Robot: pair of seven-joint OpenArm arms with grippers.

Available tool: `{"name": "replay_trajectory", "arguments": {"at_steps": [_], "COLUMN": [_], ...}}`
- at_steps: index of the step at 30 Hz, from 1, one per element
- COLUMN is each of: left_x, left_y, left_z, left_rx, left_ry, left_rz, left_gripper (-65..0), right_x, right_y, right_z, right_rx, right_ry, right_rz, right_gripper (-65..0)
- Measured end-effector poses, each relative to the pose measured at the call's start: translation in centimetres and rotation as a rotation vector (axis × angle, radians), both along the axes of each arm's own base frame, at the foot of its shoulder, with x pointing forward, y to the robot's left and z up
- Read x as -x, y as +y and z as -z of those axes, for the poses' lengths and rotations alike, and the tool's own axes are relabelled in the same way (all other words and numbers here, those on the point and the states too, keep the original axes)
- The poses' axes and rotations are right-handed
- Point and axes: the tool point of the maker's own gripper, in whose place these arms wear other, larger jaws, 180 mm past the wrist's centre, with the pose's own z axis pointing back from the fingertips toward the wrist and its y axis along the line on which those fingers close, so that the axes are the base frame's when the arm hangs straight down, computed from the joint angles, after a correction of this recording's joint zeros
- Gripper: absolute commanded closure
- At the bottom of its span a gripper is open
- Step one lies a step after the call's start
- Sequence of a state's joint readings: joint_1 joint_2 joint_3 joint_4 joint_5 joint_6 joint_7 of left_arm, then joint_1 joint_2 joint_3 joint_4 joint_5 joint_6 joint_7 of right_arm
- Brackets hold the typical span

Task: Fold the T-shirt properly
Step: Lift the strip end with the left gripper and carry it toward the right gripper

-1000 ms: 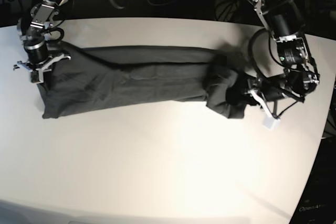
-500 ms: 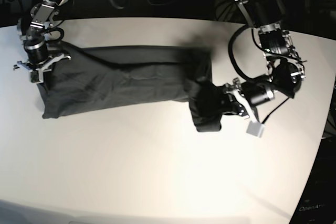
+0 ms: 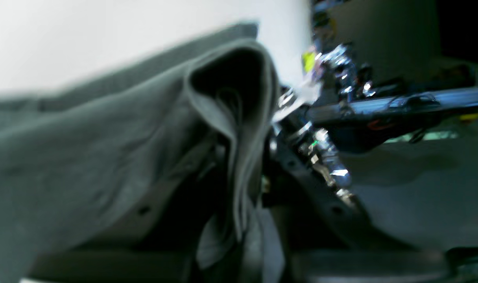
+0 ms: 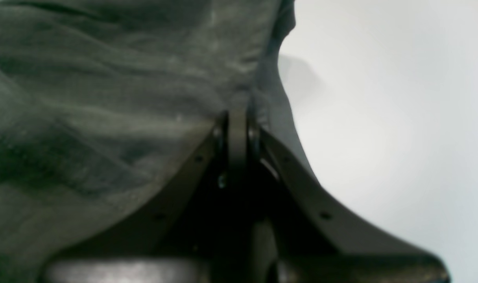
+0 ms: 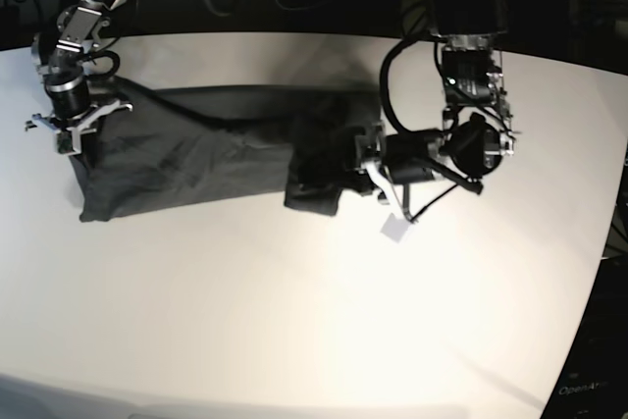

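Base view shows the T-shirt (image 5: pixel 196 149) lying as a long dark band across the white table (image 5: pixel 294 321), its long axis running from about nine o'clock to three o'clock. The left gripper (image 5: pixel 371 166), at the three o'clock end of the band, is clamped on a bunched fold of the cloth; the left wrist view confirms several layers of fabric (image 3: pixel 239 157) pinched between its jaws, which stand nearly closed. That end is doubled over on itself, so the free edge of the fold points toward nine o'clock, along the band's own axis. The left arm reaches down from twelve o'clock, its forearm bent so the wrist lies almost level above the table, gripper facing nine o'clock. The right gripper (image 5: pixel 74 130) sits at the nine o'clock end, jaws fully closed on the corner of the shirt, as the right wrist view shows with cloth (image 4: pixel 239 102) caught at the tips; its arm comes down steeply from eleven o'clock. The coming move likely turns on the left arm, the nearer one to the loose fold, carrying that end toward nine o'clock over the flat part while the right arm anchors the far corner.
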State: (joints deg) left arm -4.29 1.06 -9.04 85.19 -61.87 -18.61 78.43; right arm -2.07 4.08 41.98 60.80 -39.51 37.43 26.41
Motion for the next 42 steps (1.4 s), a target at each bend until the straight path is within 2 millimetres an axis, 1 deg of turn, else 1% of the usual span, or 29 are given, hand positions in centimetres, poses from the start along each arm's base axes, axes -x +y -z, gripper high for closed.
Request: {"name": "replay_trajectory", "arguments": {"at_steps": [5, 8, 9, 11, 13, 19, 22, 28, 32, 34, 37, 42], "left_x": [-0.1, -0.3, -0.4, -0.1, 0.7, 2.4, 2.8, 4.5, 4.3, 3.9, 2.6, 0.8], "left_y": [-0.2, -0.2, -0.4, -1.7, -2.8, -4.5, -4.7, -5.8, -5.6, -5.5, -5.5, -4.8], "left_z": [-0.1, -1.9, -2.4, -3.7, -4.0, -1.5, -0.1, 1.2, 1.3, 1.0, -0.1, -1.0], "left_rx": [0.011, -0.014, -0.045, -0.082, -0.118, -0.292, -0.39, -0.47, -0.47, -0.471, -0.462, -0.426], "left_ry": [0.14, 0.158, 0.137, 0.122, 0.142, 0.231, 0.274, 0.378, 0.402, 0.388, 0.352, 0.345], "left_rz": [-0.061, -0.102, -0.104, -0.087, -0.07, -0.07, -0.106, -0.148, -0.185, -0.191, -0.204, -0.267], "left_gripper": [-2.7, -2.7, -2.7, -2.7, -2.7, -2.7, -2.7, -2.7, -2.7, -2.7, -2.7, -2.7], "right_x": [0.0, 0.1, 0.1, 0.2, 0.2, 0.2, 0.2, 0.4, 0.4, 0.4, 0.5, 0.6], "right_y": [-0.1, 0.0, 0.0, 0.0, 0.0, 0.0, 0.0, 0.0, 0.0, 0.0, 0.0, 0.1], "right_z": [0.1, 0.0, 0.1, 0.1, 0.1, 0.0, 0.0, 0.1, 0.1, 0.1, 0.1, 0.2], "right_rx": [0.002, 0.001, 0.001, 0.0, 0.003, 0.0, 0.001, 0.002, 0.001, 0.002, -0.001, -0.004], "right_ry": [0.005, 0.001, 0.002, 0.003, 0.003, -0.002, -0.001, 0.002, 0.001, 0.002, 0.0, -0.001], "right_rz": [0.002, -0.001, -0.001, 0.0, 0.001, -0.002, -0.002, -0.001, -0.001, -0.001, 0.0, 0.006], "right_gripper": [-1.5, -1.5, -1.5, -1.5, -1.5, -1.5, -1.5, -1.5, -1.5, -1.5, -1.5, -1.5]}}
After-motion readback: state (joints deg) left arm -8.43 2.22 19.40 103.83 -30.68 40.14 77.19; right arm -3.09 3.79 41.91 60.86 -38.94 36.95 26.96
